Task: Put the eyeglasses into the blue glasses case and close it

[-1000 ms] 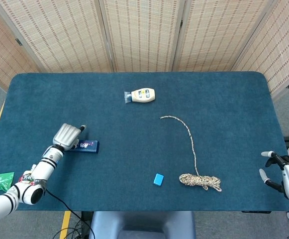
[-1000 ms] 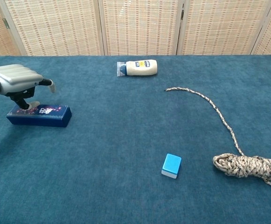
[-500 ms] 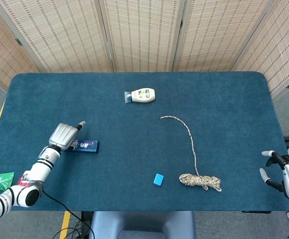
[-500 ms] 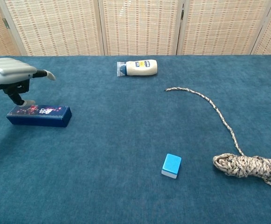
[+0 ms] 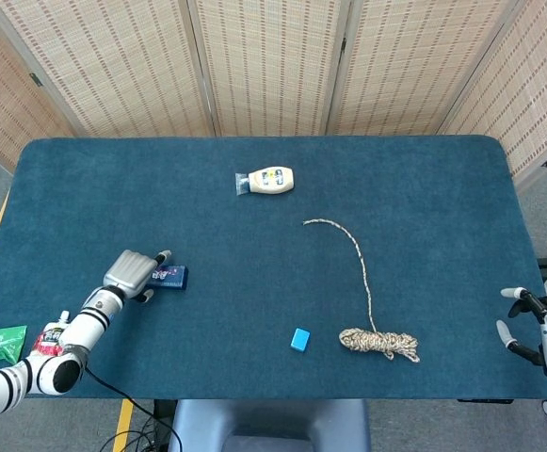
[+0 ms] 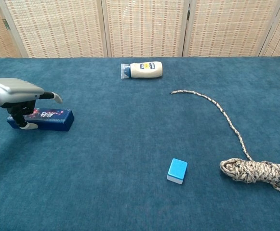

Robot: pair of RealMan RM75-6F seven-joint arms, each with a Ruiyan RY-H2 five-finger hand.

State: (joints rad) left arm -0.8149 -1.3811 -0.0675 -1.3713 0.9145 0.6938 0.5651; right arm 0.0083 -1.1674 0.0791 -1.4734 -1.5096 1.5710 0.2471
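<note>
**Left hand over the blue case, near table's left-front**

On the blue table (image 5: 424, 188), the blue glasses case (image 6: 48, 119) lies flat and closed as a long dark-blue box w/ small coloured print on its top. No eyeglasses can be made out in either view. The left hand (image 6: 15, 92) sits palm-down over the case's left end; in the chest view one finger (image 6: 53, 96) sticks out straight over the case top, others point down in front of its left end. Whether any finger actually touches the case can't be told. It grips nothing, fingers apart.

Relative to the case:
- white bottle (image 5: 268, 180) w/ a blue cap lies on its side, well apart, toward the far edge and to the right.
- small light-blue block (image 6: 177, 171) sits well to the right, nearer the front edge.
- rope (image 5: 379, 343): coiled bundle further right than the block, w/ one loose end trailing back in a curve toward the table's middle.
- green packet (image 5: 2, 343) lies on the table near its left-front corner, beside the left arm.

The right hand (image 5: 537, 330) shows only in the head view, far from the case, just off the table's right-front corner; fingers spread, nothing in it.

Woven screen panels (image 5: 264, 66) stand behind the table's far edge.
</note>
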